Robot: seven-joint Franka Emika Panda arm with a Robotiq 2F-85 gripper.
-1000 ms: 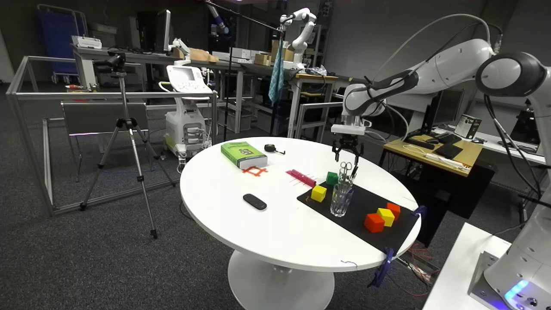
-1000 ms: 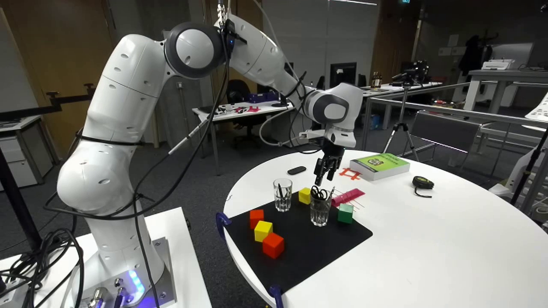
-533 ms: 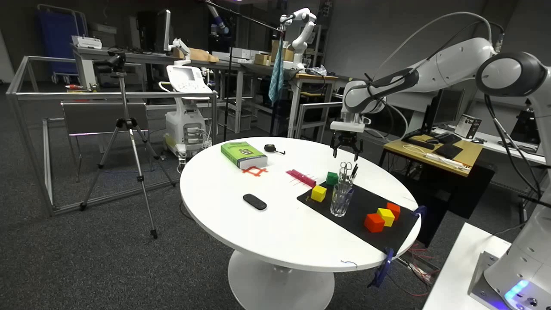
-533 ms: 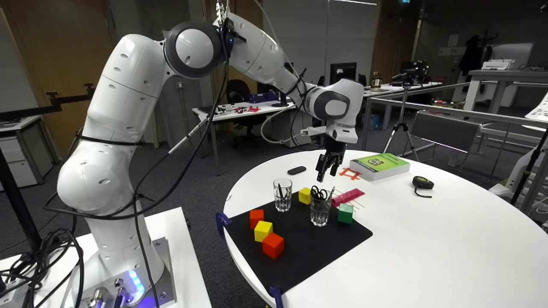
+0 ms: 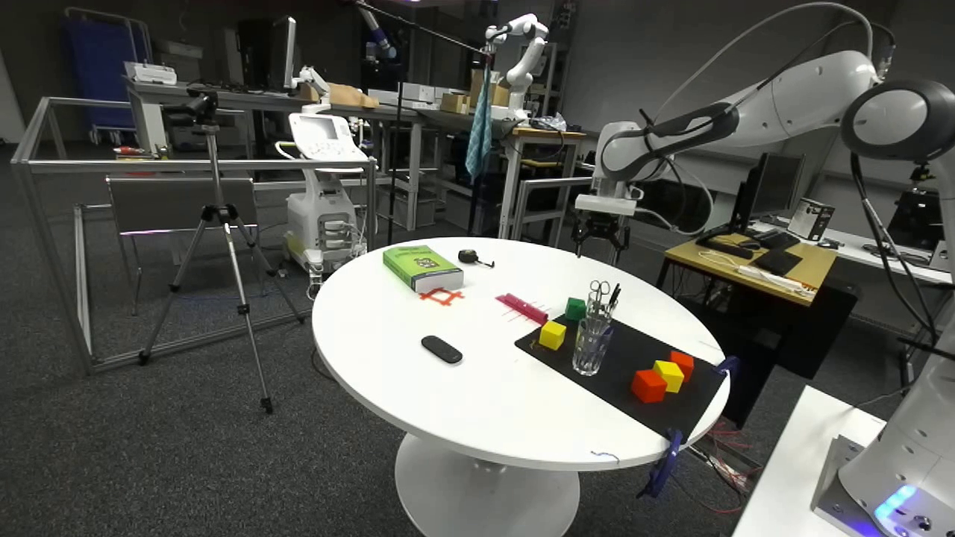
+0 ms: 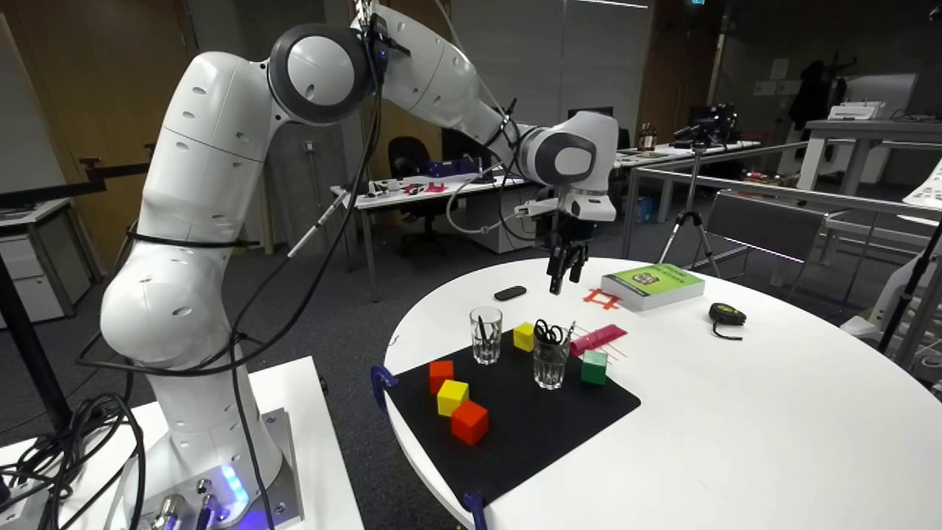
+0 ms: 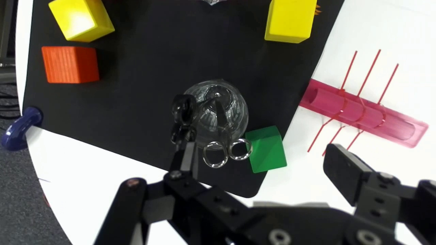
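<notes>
Silver scissors point(image 7: 223, 134) stand in a glass point(image 6: 549, 374) below your empty, spread-apart tool point(image 5: 597, 256): likely hover step, any descent needs centring.

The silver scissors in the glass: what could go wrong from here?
The silver scissors stick up out of their glass, so a downward move of the open jaws might snag them and tip the glass. The green block stands close beside that glass, so it could get knocked too.
</notes>
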